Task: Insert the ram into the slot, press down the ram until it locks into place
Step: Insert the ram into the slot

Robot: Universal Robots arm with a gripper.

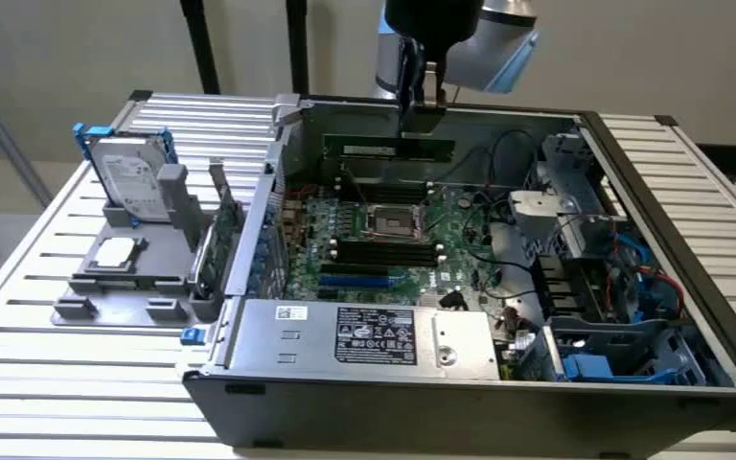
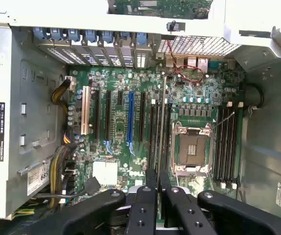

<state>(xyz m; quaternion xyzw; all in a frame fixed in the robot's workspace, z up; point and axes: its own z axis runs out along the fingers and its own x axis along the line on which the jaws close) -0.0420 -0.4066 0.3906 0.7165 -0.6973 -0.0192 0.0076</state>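
Hand [image 2: 158, 177] sits closest to the wrist camera, black fingers clenched on the ram [image 1: 371, 146], gripping it toward its end on the exterior view's right. In the wrist view the ram reads as a thin edge-on strip running out from between the fingers. Exterior view: ram held level, up around rim height of the open PC case [image 1: 471, 417], well clear of the motherboard [image 1: 464, 218]. No contact with any socket.

Target slot [image 2: 153, 137] is one of the black memory sockets between the long blue slot [image 2: 130, 122] and the silver processor socket [image 2: 193, 147]. A second black bank lies on that socket's other side. Ram runs roughly parallel with the nearer bank; which exact slot it is over, cannot tell. All memory sockets look unfilled.

Case sits on the slatted desk [image 1: 35, 307], with a hard drive [image 1: 131, 182] on a grey fixture at the exterior view's left.

Progress: pickup done, ram held above the case. Insertion not started; press-down and clip lock not done. Judged early-to-mid task.
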